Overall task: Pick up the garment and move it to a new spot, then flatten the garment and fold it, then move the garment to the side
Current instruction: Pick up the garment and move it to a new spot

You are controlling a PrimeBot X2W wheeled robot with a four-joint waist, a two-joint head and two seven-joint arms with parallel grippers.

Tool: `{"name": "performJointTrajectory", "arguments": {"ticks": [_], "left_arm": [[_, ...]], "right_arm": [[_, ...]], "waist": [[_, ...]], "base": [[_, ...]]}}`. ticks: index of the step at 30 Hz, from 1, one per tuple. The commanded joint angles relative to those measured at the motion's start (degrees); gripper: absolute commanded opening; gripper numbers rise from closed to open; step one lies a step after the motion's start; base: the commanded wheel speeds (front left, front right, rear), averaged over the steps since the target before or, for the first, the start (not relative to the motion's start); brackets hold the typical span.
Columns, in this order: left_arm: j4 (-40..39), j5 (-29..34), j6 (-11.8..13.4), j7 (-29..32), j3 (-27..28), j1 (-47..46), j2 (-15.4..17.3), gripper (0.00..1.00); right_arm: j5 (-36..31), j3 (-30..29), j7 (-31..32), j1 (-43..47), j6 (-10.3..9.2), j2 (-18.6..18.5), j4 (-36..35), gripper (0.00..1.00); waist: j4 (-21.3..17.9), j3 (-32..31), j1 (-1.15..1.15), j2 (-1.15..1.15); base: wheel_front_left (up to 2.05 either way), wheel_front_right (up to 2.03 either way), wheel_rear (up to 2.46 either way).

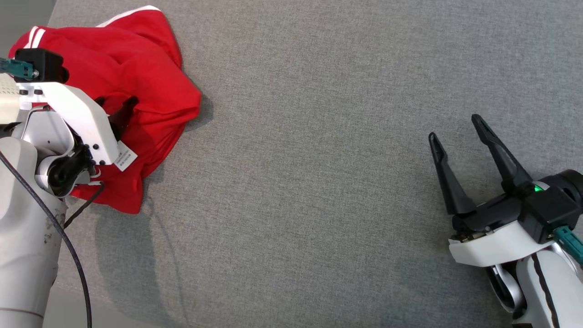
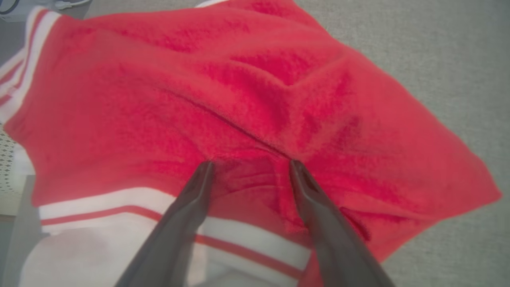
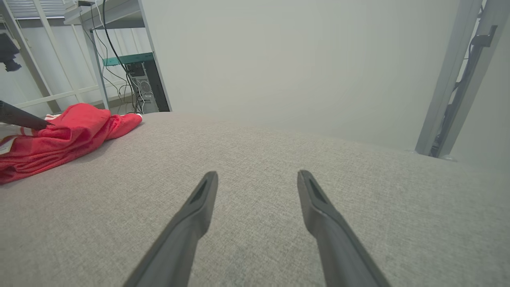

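The garment (image 1: 150, 68) is a crumpled red piece with white stripes, lying at the far left of the grey cloth surface (image 1: 319, 159). A white label (image 1: 125, 157) shows near its lower part. My left gripper (image 1: 117, 102) is over the heap. In the left wrist view the left gripper (image 2: 251, 163) stands open, its fingertips (image 2: 207, 167) resting on a red fold of the garment (image 2: 279, 79) without closing on it. My right gripper (image 1: 455, 130) hangs open at the lower right, far from the cloth. The right gripper (image 3: 258, 175) holds nothing, and the garment (image 3: 67, 127) lies far to its left.
The grey surface ends at the left, close to the garment, with a pale floor strip (image 1: 23, 13) beyond. Past its far edge stand metal frames (image 3: 450, 79), a shelf with a computer and cables (image 3: 135, 75), and a plain wall. A black cable (image 1: 68, 246) runs along my left arm.
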Motion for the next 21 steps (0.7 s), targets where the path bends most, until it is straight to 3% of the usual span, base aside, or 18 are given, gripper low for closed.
{"name": "performJointTrajectory", "arguments": {"ticks": [1,2,8,15,21], "left_arm": [[0.37,-0.40,-0.13,0.26,-0.40,-0.41,0.53,0.16],[0.37,-0.48,-0.12,0.26,-0.78,-0.46,0.59,0.00],[-0.06,0.86,-0.07,-3.44,-1.97,-1.39,2.71,0.00],[-0.52,1.31,0.00,-8.15,-1.36,-1.55,3.04,0.00],[-3.78,1.09,1.59,-12.43,0.18,-1.34,3.33,0.00]], "right_arm": [[-0.25,0.02,-0.28,-0.50,0.00,-0.17,0.24,1.00],[-0.30,0.23,-0.28,-0.52,0.00,-0.11,0.29,1.00],[0.07,0.29,-0.28,-0.24,0.00,0.21,0.83,1.00],[0.50,0.21,-0.28,1.14,0.00,1.36,2.48,1.00],[0.92,0.40,-0.28,2.34,0.00,3.19,3.74,1.00]], "waist": [[-0.06,0.02,0.00,0.00],[-0.11,-0.02,0.00,0.00],[0.17,-1.34,0.00,0.00],[0.91,-6.05,0.00,0.00],[1.00,-10.74,0.00,0.00]], "base": [[0.00,0.00,0.00],[0.00,0.00,0.00],[0.00,0.00,0.00],[0.00,0.00,0.00],[0.00,0.00,0.00]]}}
